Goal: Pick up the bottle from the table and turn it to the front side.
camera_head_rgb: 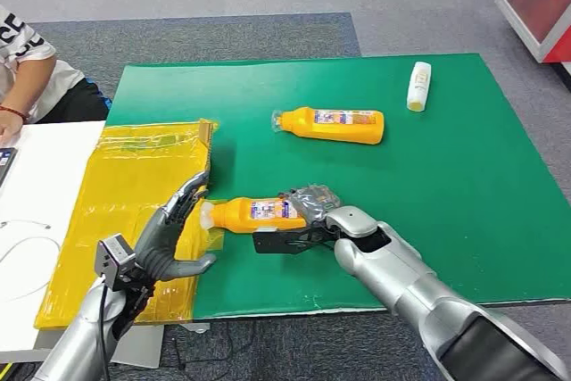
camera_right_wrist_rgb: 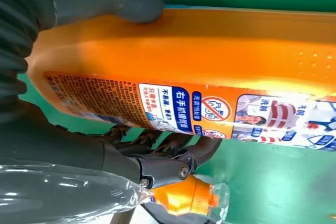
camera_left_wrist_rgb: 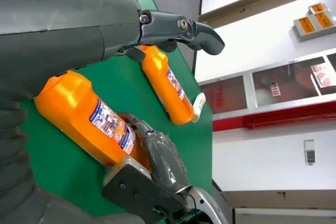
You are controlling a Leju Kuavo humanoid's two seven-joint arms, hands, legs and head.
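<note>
At the far left of my head view a person's arm (camera_head_rgb: 23, 86) rests by a white table (camera_head_rgb: 40, 185) with a thin cable on it. Next to that, a yellow plastic sheet (camera_head_rgb: 128, 194) covers the left part of the green mat (camera_head_rgb: 437, 194).

The left hand (camera_head_rgb: 169, 238) sits over the sheet's right edge, fingers spread and holding nothing — its fingertips (camera_head_rgb: 195, 186) reach toward the capped end of the near bottle without touching it, as far as I can tell.

The bottle (camera_head_rgb: 259, 212) lies on its side on the green mat, just right of the yellow sheet, cap end toward the left hand, printed label facing up. In the left wrist view the same bottle (camera_left_wrist_rgb: 91, 121) shows its label side, with the left hand's dark fingers (camera_left_wrist_rgb: 178, 27) spread above it.

The right hand (camera_head_rgb: 306, 220) grips the bottle at its base end — fingers closed round the body, thumb on one side and dark fingers (camera_right_wrist_rgb: 174, 158) on the other, as the right wrist view confirms on the bottle (camera_right_wrist_rgb: 206, 61). I cannot tell whether the bottle is lifted or still touching the mat.

Farther back, a second orange bottle (camera_head_rgb: 333, 125) lies on its side, well apart from both hands. At the far right rear, a small white bottle (camera_head_rgb: 418, 86) lies near the mat's edge.
</note>
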